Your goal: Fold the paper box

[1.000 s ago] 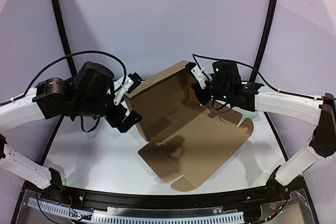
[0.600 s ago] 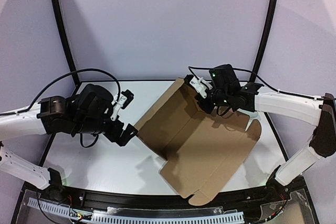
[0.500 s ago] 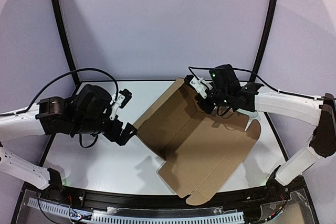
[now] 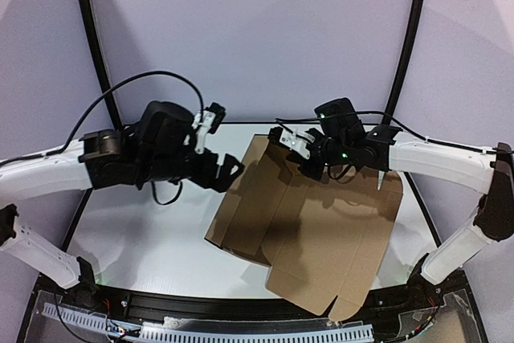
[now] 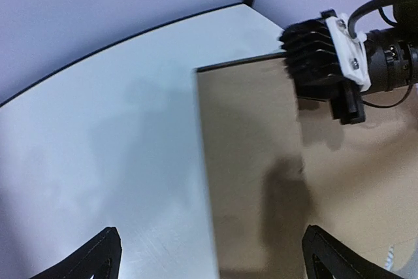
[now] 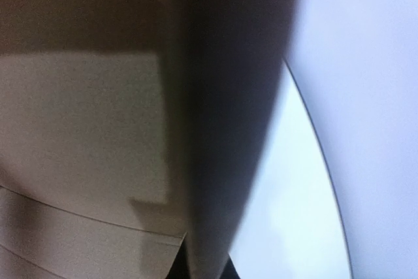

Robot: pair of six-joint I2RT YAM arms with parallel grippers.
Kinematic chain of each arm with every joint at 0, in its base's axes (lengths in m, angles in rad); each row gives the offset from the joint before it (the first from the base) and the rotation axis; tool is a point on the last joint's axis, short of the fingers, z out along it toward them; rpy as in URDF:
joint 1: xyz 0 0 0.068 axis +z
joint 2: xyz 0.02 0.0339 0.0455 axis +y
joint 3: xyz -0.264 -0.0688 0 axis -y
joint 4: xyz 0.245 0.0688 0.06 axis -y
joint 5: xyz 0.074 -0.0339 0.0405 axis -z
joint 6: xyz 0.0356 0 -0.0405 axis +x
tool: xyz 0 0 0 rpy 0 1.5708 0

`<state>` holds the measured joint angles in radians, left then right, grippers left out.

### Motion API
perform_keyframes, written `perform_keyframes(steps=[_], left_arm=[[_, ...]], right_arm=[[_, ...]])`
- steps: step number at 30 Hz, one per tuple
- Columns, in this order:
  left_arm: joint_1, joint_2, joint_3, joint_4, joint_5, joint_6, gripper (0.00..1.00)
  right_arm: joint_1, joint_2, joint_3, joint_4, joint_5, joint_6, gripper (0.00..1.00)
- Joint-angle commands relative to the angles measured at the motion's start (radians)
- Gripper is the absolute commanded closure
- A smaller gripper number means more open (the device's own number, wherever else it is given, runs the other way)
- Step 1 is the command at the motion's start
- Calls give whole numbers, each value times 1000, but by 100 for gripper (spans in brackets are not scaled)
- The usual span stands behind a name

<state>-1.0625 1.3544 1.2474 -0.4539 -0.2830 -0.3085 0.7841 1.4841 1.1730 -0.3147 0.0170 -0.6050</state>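
Note:
The paper box (image 4: pixel 321 230) is a brown cardboard sheet, partly folded, lying in the middle of the white table (image 4: pixel 144 230). Its left and far walls stand up and its front flap reaches the near edge. My right gripper (image 4: pixel 294 150) is shut on the far wall's upper edge; in the right wrist view the cardboard (image 6: pixel 209 161) runs down between the dark fingertips (image 6: pixel 176 270). My left gripper (image 4: pixel 224 144) is wide open just left of the box's far left corner. In the left wrist view its fingertips (image 5: pixel 98 259) straddle the edge of a brown panel (image 5: pixel 255 161), not touching it.
The right gripper's black ribbed finger and white mount (image 5: pixel 330 50) show at the top right of the left wrist view. A black frame rail (image 4: pixel 241 307) runs along the near table edge. Curved black posts (image 4: pixel 88 30) stand at the back left and right.
The box has turned and slid toward the front right, its left wall sunk lower. My left gripper has moved up and right to the box's far left corner. My right gripper shifted slightly left, still gripping.

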Motion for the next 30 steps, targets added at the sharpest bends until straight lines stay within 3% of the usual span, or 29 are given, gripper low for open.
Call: perform_keyframes(steps=[1, 5, 20, 22, 27, 30], left_arm=[[38, 78, 80, -8, 229, -50, 1], [128, 115, 77, -12, 471, -144, 1], [139, 138, 36, 38, 533, -132, 1], [139, 141, 36, 52, 535, -141, 5], [140, 160, 48, 68, 542, -168, 31], [139, 174, 65, 55, 530, -172, 38]], right_arm=[[15, -15, 50, 30, 10, -40, 100], [16, -21, 53, 26, 15, -54, 100], [16, -21, 70, 47, -50, -38, 100], [16, -18, 71, 49, -47, -27, 100], [15, -13, 51, 99, -24, -4, 100], [16, -13, 37, 138, -22, 8, 100]])
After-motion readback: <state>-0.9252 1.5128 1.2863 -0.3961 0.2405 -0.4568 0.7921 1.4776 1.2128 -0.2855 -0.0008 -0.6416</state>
